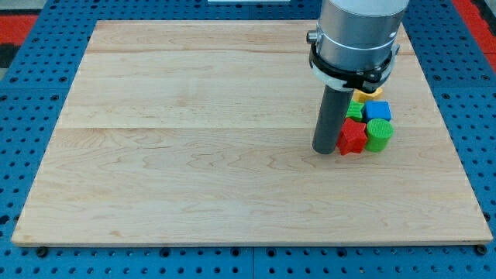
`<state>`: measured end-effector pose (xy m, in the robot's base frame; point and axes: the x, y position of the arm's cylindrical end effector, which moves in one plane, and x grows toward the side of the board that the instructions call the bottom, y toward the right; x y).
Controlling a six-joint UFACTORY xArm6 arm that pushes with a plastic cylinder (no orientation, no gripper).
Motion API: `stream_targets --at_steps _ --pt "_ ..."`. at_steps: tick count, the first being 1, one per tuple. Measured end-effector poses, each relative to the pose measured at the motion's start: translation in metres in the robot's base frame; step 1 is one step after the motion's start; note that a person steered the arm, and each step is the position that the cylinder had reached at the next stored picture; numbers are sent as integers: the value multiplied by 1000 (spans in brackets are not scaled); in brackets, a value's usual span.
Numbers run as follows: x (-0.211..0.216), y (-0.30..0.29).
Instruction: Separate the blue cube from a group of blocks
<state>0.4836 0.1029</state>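
A tight group of blocks sits at the view's right on the wooden board [194, 139]. The blue cube [378, 110] is at the group's right. Below it is a green cylinder [379, 134]. A red star-shaped block [352, 136] is left of the green cylinder. A small green block [355, 111] is left of the blue cube. A yellow block [366, 95] peeks out above them, partly hidden by the arm. My tip [325, 149] rests on the board just left of the red block, touching or nearly touching it.
The arm's grey body [356, 35] hangs over the top right of the board and hides part of the group. A blue pegboard [31, 116] surrounds the board.
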Motion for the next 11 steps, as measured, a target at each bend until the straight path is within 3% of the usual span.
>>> stream_targets --at_steps 3,5,8,11 --pt "33 69" --pt "-13 106" --pt "-40 106" --pt "-83 64"
